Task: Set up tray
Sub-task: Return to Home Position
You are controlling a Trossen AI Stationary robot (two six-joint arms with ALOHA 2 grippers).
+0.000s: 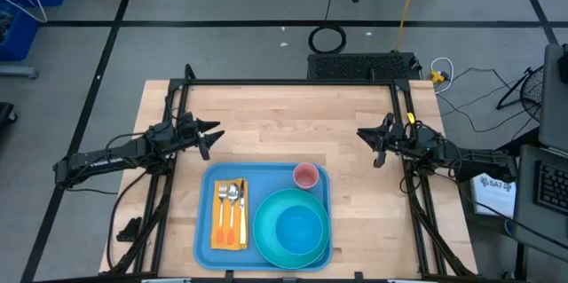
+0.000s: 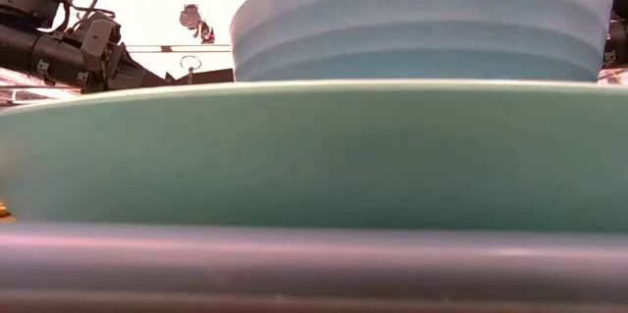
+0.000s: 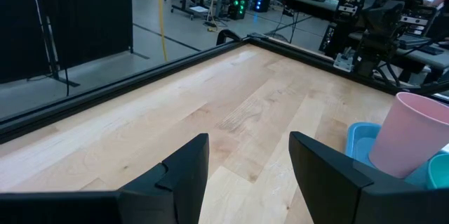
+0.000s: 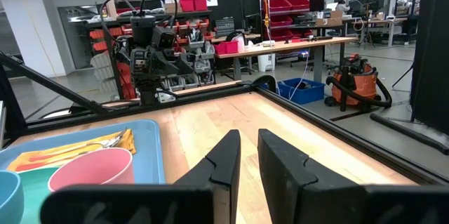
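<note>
The light-blue tray (image 1: 263, 181) lies flat at the table's near edge. On it rest a teal plate (image 1: 266, 243) with a blue bowl (image 1: 297, 226) inside, a pink cup (image 1: 305, 175) at its far right corner, and an orange napkin (image 1: 218, 230) bearing cutlery (image 1: 232, 203). My left gripper (image 1: 211, 136) hovers open past the tray's far left corner, touching nothing. My right gripper (image 1: 371, 141) hovers to the tray's right, fingers a narrow gap apart. The cup (image 3: 410, 134) shows in the left wrist view, the cup (image 4: 91, 169) and tray (image 4: 144, 140) in the right wrist view.
Bare wooden tabletop (image 1: 284, 119) stretches between the two grippers and beyond the tray. A black frame (image 1: 293, 82) runs along the far edge and both sides. In the low view the plate (image 2: 314, 156) and bowl (image 2: 422, 19) block most of the scene.
</note>
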